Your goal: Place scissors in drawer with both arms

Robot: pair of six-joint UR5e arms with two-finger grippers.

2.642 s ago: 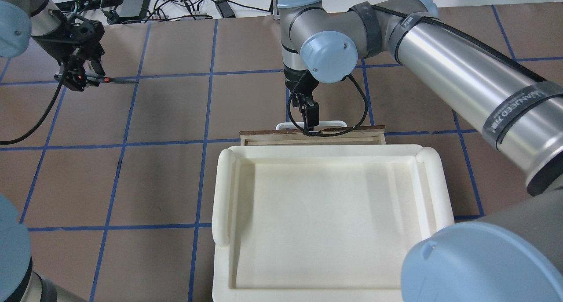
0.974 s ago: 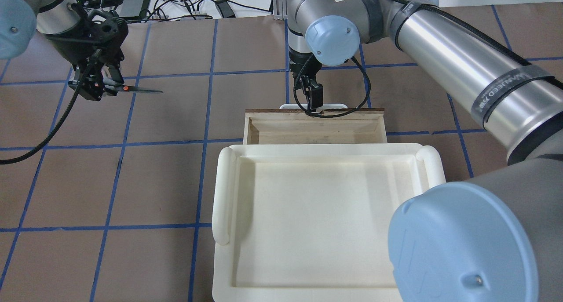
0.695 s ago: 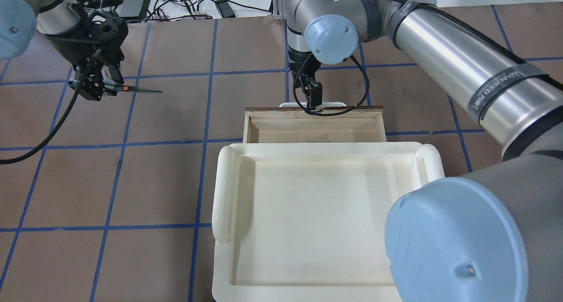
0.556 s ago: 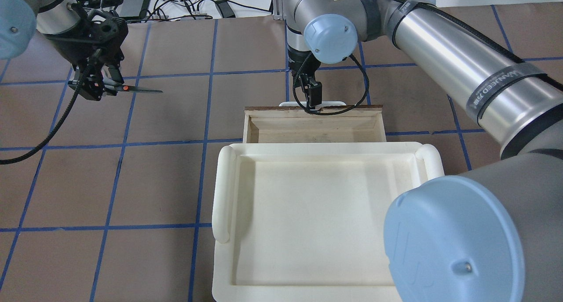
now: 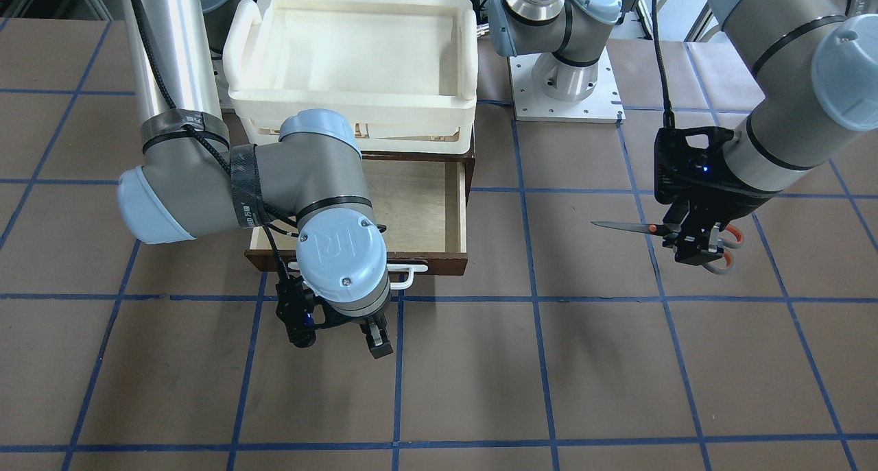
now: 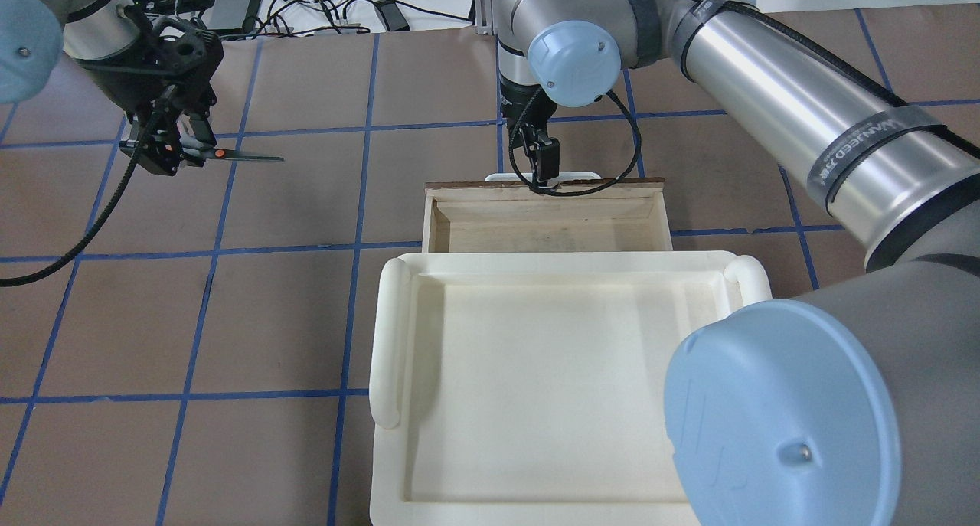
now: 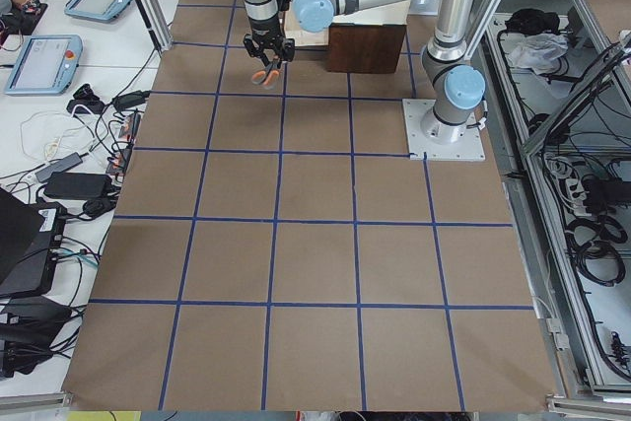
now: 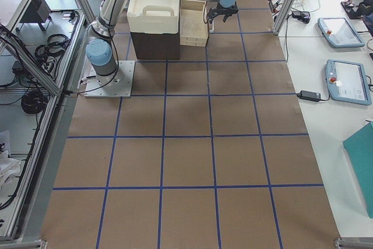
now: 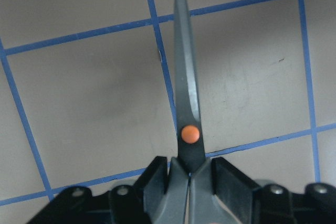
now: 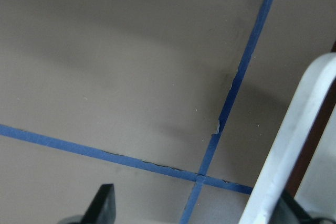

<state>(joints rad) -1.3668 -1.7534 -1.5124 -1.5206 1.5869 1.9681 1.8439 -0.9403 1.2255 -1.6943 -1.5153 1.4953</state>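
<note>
Gripping the scissors (image 6: pixel 245 157) behind their pivot, my left pincer (image 6: pixel 186 153) hangs upper left in the overhead view; my right pincer (image 5: pixel 339 339) gapes by the white handle (image 5: pixel 406 273) of the open drawer (image 6: pixel 547 231), upper centre.

**Materials and finishes.**
Drawer (image 5: pixel 418 203): pale bare plywood, dark brown front. Scissors (image 9: pixel 186 87): matt grey metal blades, glossy orange pivot. Tray (image 5: pixel 343 105): smooth cream plastic. Table (image 5: pixel 617 389): matt brown paper, blue tape (image 9: pixel 79 37).

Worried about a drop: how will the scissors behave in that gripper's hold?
The scissors look stiff: closed blades jut straight from the left gripper. Probably light, being small. Pinched behind the pivot, they might swivel if bumped.
</note>
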